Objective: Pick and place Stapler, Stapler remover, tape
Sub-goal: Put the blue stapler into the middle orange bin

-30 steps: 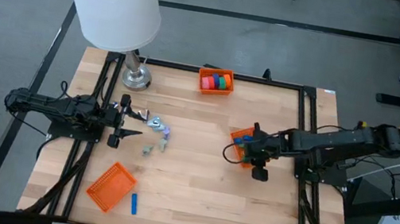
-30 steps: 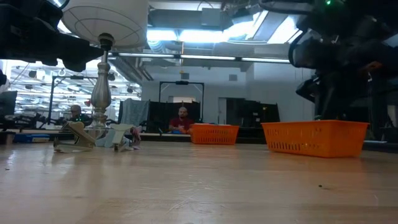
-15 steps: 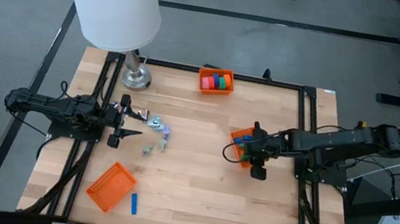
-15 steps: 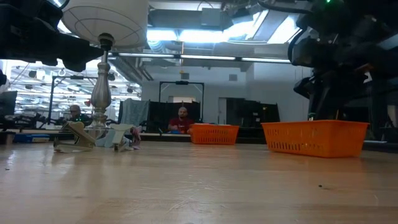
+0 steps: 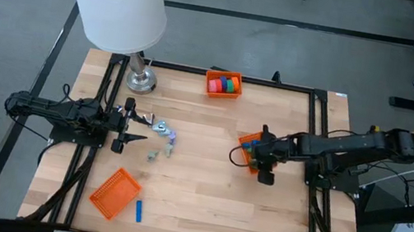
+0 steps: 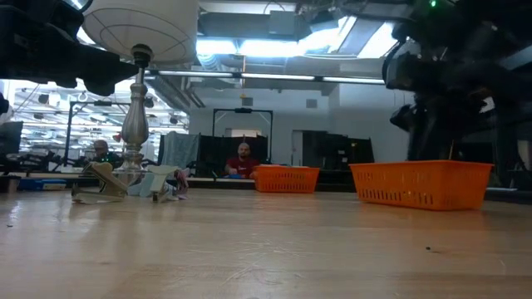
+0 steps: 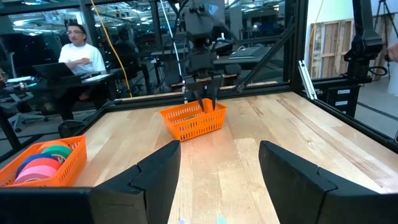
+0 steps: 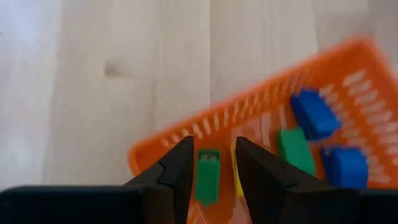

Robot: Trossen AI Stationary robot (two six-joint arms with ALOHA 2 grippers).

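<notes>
My right gripper (image 5: 253, 158), center-right of the high view, jaws parted w/ nothing held, over orange basket (image 8: 261, 149); green piece (image 8: 207, 176) below.

A: From above, the small items (image 5: 162, 144) ahead of my left gripper (image 5: 132, 127) are too tiny to name.

B: The orange basket (image 8: 261, 165) is blurred, cut by the frame edge; the yellow piece (image 8: 236, 179) looks mostly hidden.

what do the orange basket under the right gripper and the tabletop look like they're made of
The basket looks like moulded plastic: uniform bright orange, slotted walls, a slight sheen. The tabletop appears to be pale wood, with joined planks, grain and a small knot showing; probably sealed, though the finish is hard to judge.
</notes>
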